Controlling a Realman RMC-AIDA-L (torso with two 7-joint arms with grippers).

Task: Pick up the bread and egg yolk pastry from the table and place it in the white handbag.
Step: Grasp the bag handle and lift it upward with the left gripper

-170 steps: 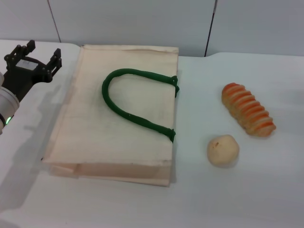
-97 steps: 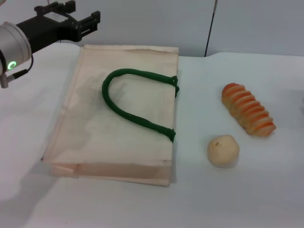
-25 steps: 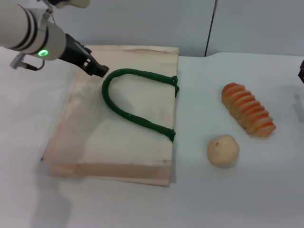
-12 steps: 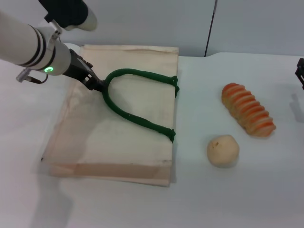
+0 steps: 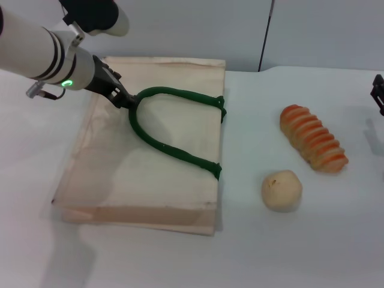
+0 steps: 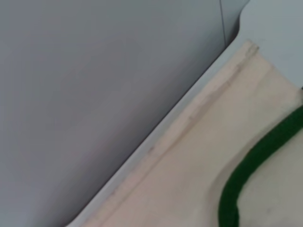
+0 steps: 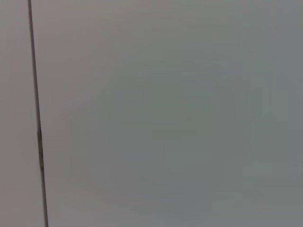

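The white handbag [image 5: 150, 144] lies flat on the white table [image 5: 300, 240], its green rope handle [image 5: 171, 123] curving across the top face. The left gripper [image 5: 125, 99] reaches in from the far left corner of the bag, and its dark tip sits right at the bend of that handle. From where I stand I cannot tell whether its fingers are closed around the rope, only pressed against it, or not touching it at all. The left wrist view shows only the bag's far edge [image 6: 199, 156] and a stretch of the green handle [image 6: 255, 165] close under the camera, with a grey wall behind.

The bread [image 5: 313, 138] lies on the table to the right of the bag, well apart from the left gripper. The egg yolk pastry [image 5: 281, 190] sits just beside the loaf's nearer end, between it and the bag's edge. Both rest on bare table, outside the bag.

The right gripper [image 5: 378, 93] only peeks in at the right border, off to the side of the bread; its fingers cannot be made out.
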